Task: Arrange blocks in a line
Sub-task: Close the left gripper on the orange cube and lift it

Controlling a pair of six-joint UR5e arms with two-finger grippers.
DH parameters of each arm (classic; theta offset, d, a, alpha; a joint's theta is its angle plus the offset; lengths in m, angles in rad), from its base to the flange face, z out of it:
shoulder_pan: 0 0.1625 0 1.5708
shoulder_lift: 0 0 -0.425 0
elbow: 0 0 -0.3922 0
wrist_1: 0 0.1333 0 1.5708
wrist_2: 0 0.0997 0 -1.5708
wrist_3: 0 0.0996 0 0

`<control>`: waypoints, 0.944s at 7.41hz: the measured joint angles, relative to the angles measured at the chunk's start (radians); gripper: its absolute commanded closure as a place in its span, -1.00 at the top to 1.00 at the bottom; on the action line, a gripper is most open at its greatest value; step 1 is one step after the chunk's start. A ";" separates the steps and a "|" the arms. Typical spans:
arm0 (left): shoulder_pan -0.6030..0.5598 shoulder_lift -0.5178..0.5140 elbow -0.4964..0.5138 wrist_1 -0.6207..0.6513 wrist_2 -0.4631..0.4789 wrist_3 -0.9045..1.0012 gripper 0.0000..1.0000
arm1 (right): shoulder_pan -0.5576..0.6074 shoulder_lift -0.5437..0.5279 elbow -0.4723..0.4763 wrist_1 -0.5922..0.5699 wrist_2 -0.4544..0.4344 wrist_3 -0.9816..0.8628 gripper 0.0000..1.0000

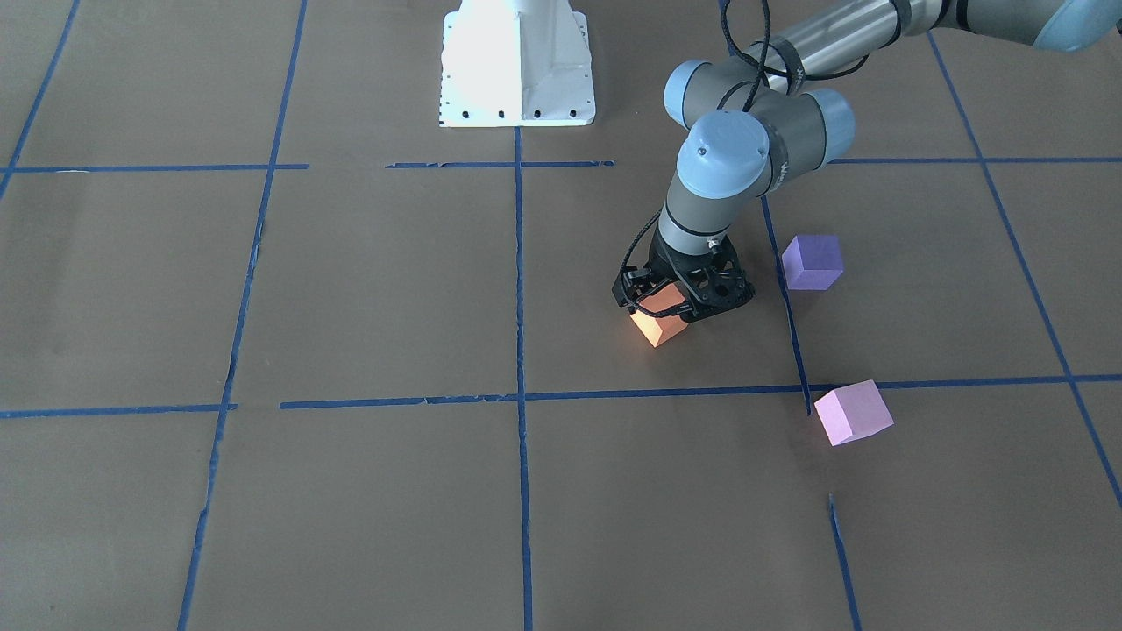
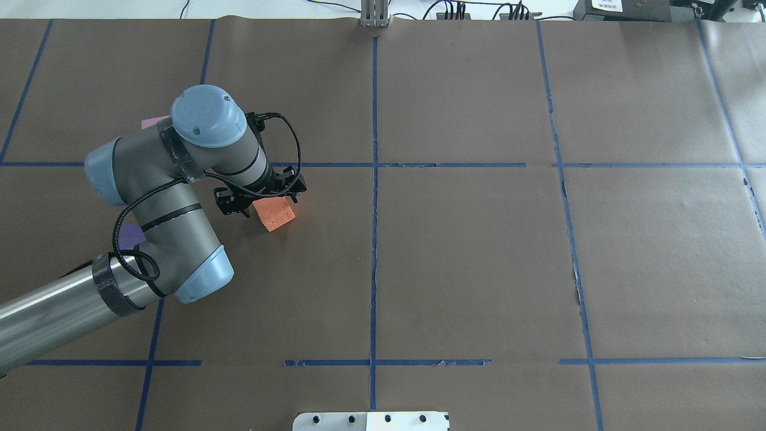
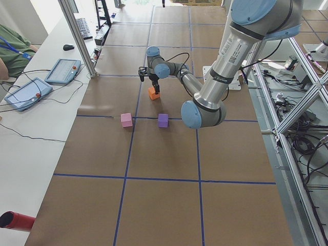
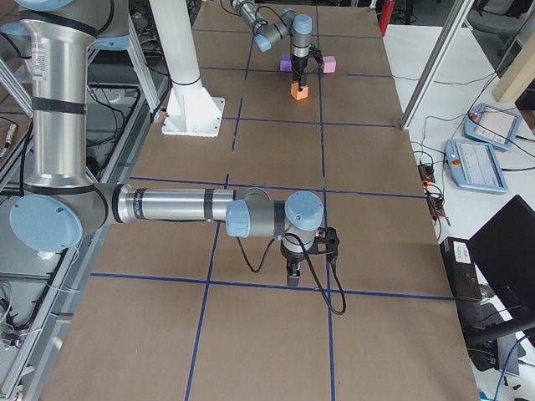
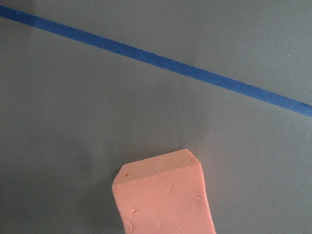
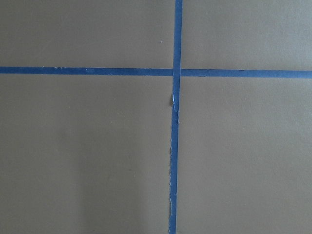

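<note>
Orange block (image 1: 657, 331) partly under left pincer (image 1: 673, 308)

Blue tape lines (image 1: 519, 263), brown table (image 1: 368, 289)

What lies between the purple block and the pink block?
Only brown paper and one blue tape line separate the purple block and the pink block, seen in the front-facing view.
</note>
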 measured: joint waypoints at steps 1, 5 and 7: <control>-0.001 -0.001 0.010 -0.005 0.007 -0.001 1.00 | 0.000 0.000 0.000 0.000 0.000 0.000 1.00; -0.001 -0.003 0.055 -0.045 0.020 -0.007 0.49 | 0.001 0.000 0.000 0.000 0.000 0.000 1.00; 0.000 -0.004 0.056 -0.048 0.020 -0.008 -0.78 | 0.000 0.000 0.000 0.000 0.000 0.000 1.00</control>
